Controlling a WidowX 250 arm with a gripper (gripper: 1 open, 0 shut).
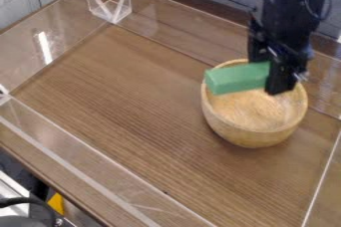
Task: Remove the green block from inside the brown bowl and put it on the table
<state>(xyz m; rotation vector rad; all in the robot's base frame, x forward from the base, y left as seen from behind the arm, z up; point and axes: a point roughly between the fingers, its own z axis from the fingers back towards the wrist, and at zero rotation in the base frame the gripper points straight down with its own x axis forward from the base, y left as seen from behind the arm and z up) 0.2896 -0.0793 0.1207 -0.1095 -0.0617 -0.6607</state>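
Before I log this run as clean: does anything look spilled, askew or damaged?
Nothing stands out. The end effector is shut on the green block, held above the brown bowl, which sits upright and looks intact. The table shows no spill or debris.

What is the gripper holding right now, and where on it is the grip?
The gripper is shut on the green block, gripping its right-hand end. The block hangs above the brown bowl.

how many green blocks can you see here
1. The green block is clamped at its right end in the gripper, lifted above the brown bowl. The arm hides part of the bowl, so another could be hidden.
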